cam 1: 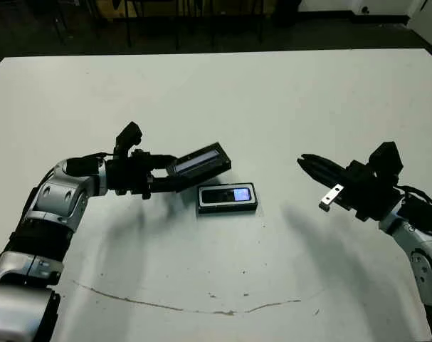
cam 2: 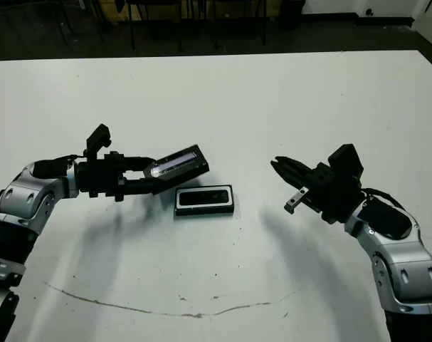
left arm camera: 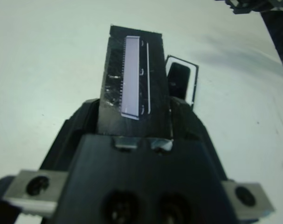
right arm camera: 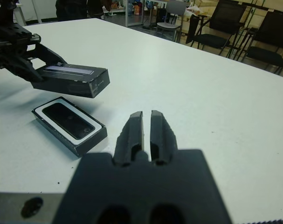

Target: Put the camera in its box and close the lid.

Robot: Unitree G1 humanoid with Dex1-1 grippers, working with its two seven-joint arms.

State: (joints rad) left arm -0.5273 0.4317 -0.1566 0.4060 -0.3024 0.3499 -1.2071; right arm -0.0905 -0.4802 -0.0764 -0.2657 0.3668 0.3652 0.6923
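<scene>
You see the left gripper (left arm camera: 134, 109) filling the lower half of the frame, its two black fingers (left arm camera: 73, 128) clamped on the sides of the lid (left arm camera: 134, 79), which runs up the middle with its pale stripe facing you. Just right of the lid, partly hidden behind it, the box (left arm camera: 193, 81) lies on the white table (left arm camera: 48, 60) with the camera (left arm camera: 178, 79) inside.

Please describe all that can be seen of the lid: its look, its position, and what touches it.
The lid is a flat black rectangular cover with a pale bluish-grey stripe along its top face, and its sides look slightly glossy. The left gripper clamps one short end, so the lid is held in the air, tilted, above and beside the box. It does not touch the box or the table.
</scene>
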